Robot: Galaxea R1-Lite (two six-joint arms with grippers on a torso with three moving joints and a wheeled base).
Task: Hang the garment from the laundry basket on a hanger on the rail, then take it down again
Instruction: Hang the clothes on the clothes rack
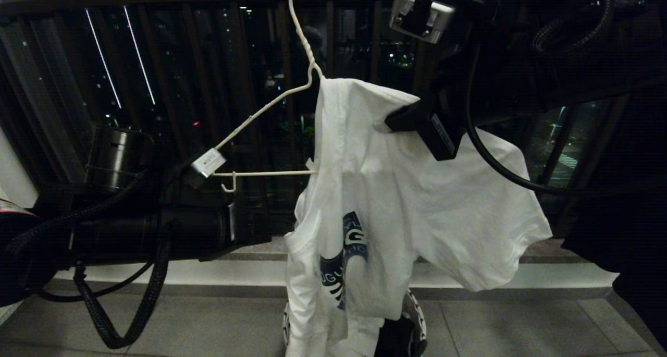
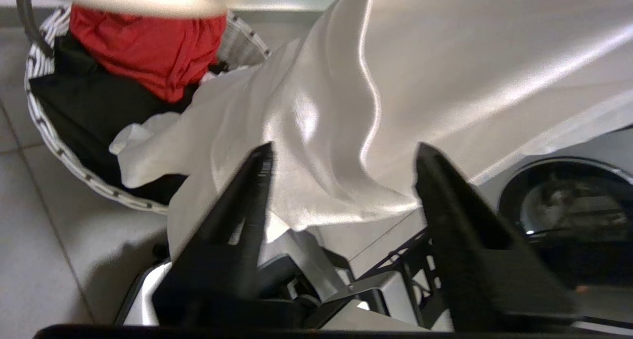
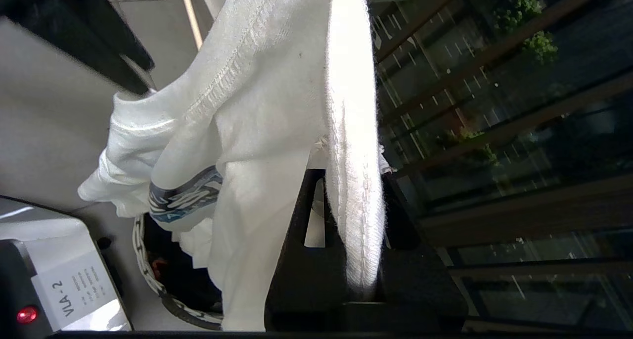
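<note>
Right tool (image 1: 401, 121): closed on the shoulder of the garment (image 1: 396, 200), high at right; cloth pinched flat between its black fingers (image 3: 296, 260). Left tool (image 2: 341, 156): jaws apart, empty, low at left beside the bare end of the hanger (image 1: 260, 112). Garment: on the hanger's right arm only, bunched at the neck, hem trailing into the laundry basket (image 2: 64, 156) on the floor. Basket also holds red cloth (image 2: 148, 47) and black garment (image 2: 89, 101). Rail: not in view. Step in hand, as judged: dress the left shoulder; steady the wire first, draw the collar over without jerking, lest the shirt slide off.
</note>
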